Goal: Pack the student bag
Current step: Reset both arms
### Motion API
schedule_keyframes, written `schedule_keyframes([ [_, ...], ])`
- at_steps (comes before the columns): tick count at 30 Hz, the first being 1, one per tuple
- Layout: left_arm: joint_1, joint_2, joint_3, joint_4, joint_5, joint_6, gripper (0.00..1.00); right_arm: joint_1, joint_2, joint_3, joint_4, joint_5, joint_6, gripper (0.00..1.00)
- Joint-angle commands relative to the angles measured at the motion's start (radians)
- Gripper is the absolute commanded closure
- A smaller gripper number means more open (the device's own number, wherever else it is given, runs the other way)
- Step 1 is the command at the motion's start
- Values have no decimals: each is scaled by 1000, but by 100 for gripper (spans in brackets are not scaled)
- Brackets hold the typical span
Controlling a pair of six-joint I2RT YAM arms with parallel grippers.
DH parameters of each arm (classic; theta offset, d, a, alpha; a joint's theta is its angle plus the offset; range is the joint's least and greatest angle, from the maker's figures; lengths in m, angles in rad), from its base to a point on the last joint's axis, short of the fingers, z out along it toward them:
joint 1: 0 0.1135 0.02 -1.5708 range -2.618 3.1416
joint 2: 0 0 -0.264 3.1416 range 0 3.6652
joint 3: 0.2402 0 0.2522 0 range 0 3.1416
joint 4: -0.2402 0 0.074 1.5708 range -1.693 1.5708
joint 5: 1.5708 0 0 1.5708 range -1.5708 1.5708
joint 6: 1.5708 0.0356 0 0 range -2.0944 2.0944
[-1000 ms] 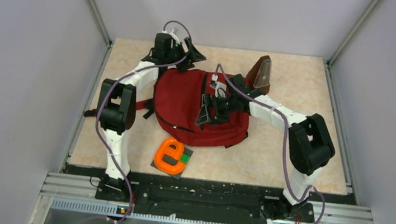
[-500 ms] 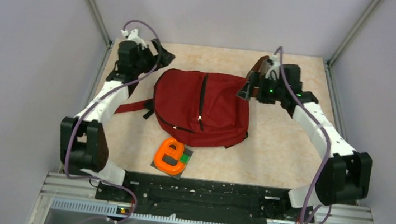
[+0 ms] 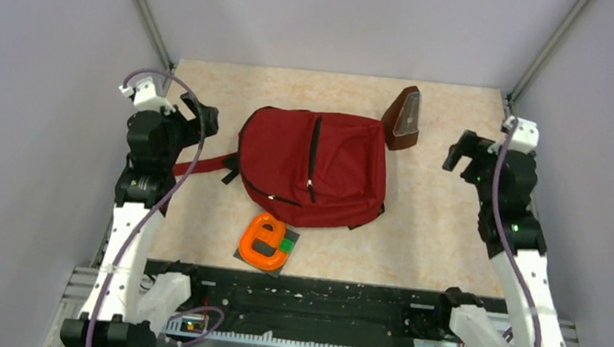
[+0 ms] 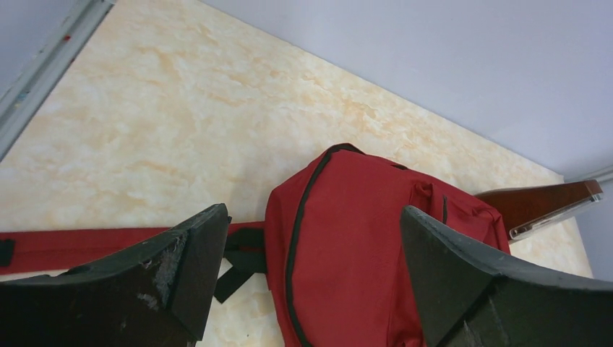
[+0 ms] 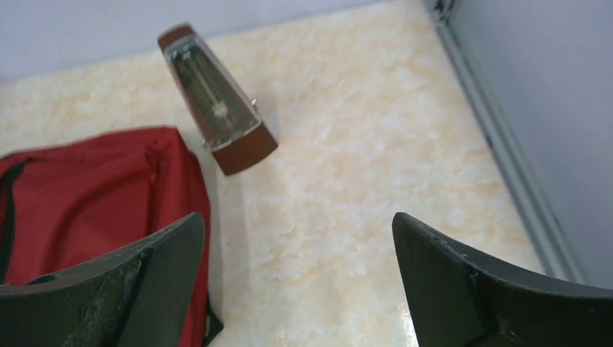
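The student bag (image 3: 311, 167) is a dark red backpack with black zippers, lying flat in the middle of the table, zipped shut. It also shows in the left wrist view (image 4: 361, 253) and at the left of the right wrist view (image 5: 94, 195). My left gripper (image 3: 199, 118) is open and empty, raised to the left of the bag above its strap (image 4: 87, 237). My right gripper (image 3: 461, 154) is open and empty, raised to the right of the bag, over bare table.
A brown pyramid-shaped metronome (image 3: 402, 118) stands at the bag's far right corner, seen also in the right wrist view (image 5: 217, 97). An orange E-shaped block on a grey tile (image 3: 265, 243) lies in front of the bag. Metal frame rails (image 5: 499, 144) border the table.
Both arms have pulled back from over the bag: the left gripper moved out to the left, the right gripper out to the right. The bag has not moved.
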Motion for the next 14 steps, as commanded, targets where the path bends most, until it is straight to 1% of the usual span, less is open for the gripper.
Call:
schedule_keyframes([
  [1, 1, -78, -58, -22, -94, -14, 7, 6, -190, -101, 151, 161, -28, 1],
  [3, 0, -88, -67, -22, -92, -21, 7, 6, -235, -126, 151, 187, -18, 1],
  [6, 0, -91, -66, -29, -87, -20, 7, 6, -257, -121, 108, 245, 17, 1],
  [10, 1, -110, -71, -31, -93, -8, 7, 6, -257, -97, 69, 261, 19, 1],
  [14, 1, -120, -69, -43, -94, -3, 7, 6, -248, -97, 67, 249, 24, 1],
])
